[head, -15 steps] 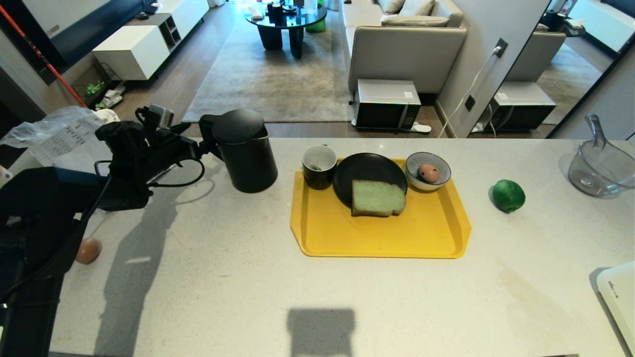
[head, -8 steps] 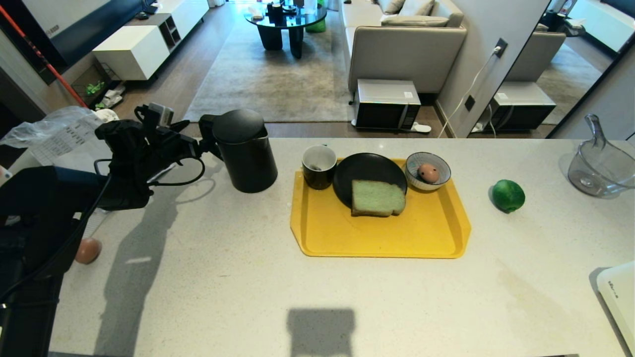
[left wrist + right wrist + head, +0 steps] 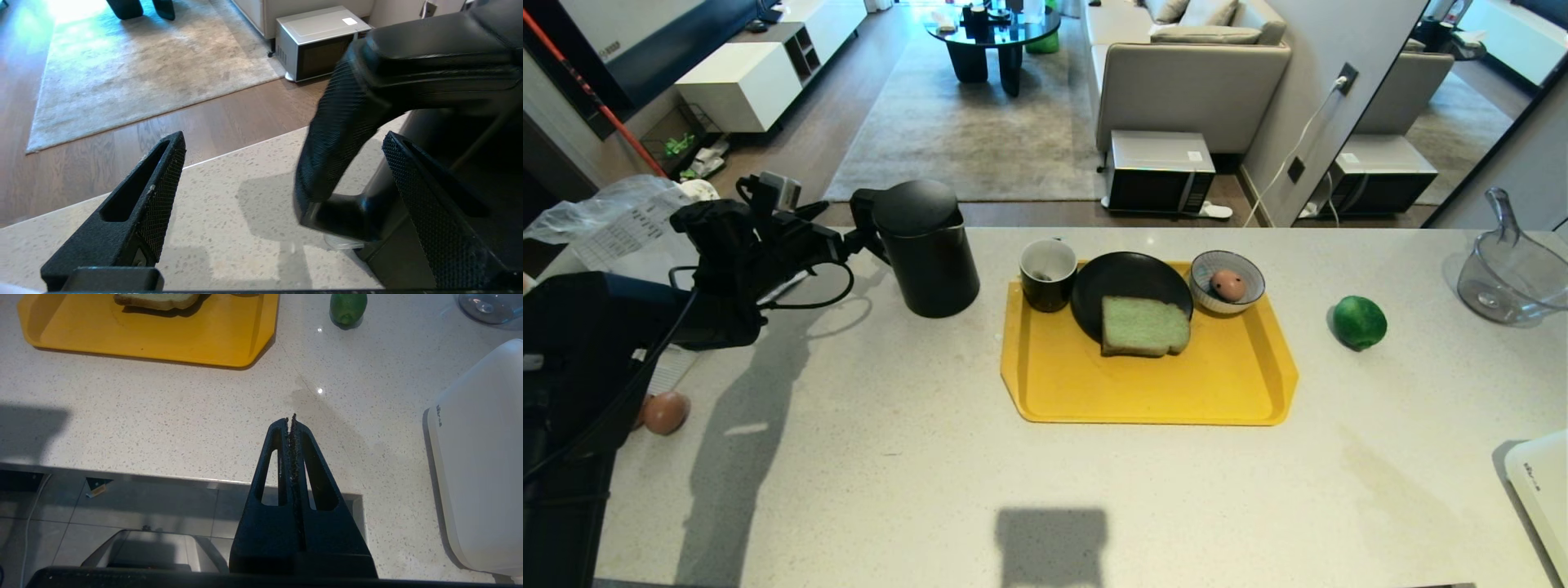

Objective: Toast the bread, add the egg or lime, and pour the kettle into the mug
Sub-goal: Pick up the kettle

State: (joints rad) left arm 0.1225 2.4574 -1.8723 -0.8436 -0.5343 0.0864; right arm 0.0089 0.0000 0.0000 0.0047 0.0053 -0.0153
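Note:
The tall black kettle (image 3: 927,249) stands on the counter left of the yellow tray (image 3: 1143,392). My left gripper (image 3: 845,239) reaches it from the left. In the left wrist view the gripper (image 3: 282,139) is open, and the kettle's loop handle (image 3: 339,134) lies between its fingers (image 3: 163,183), nearer one of them and not gripped. On the tray are the black mug (image 3: 1048,273), the green bread (image 3: 1143,325) half on a black plate (image 3: 1123,273), and the spotted egg (image 3: 1227,284) in a striped bowl (image 3: 1241,265). The lime (image 3: 1359,322) lies right of the tray. My right gripper (image 3: 291,418) is shut and empty over the counter's front edge.
A plain brown egg (image 3: 663,411) lies at the counter's left edge by my left arm. A plastic bag (image 3: 613,212) sits behind it. A glass jug (image 3: 1511,278) stands far right and a white appliance (image 3: 1539,490) at the front right corner.
My left arm has drifted very slightly to the left, uncovering a little more of the brown egg. The kettle and everything on the tray stand as before.

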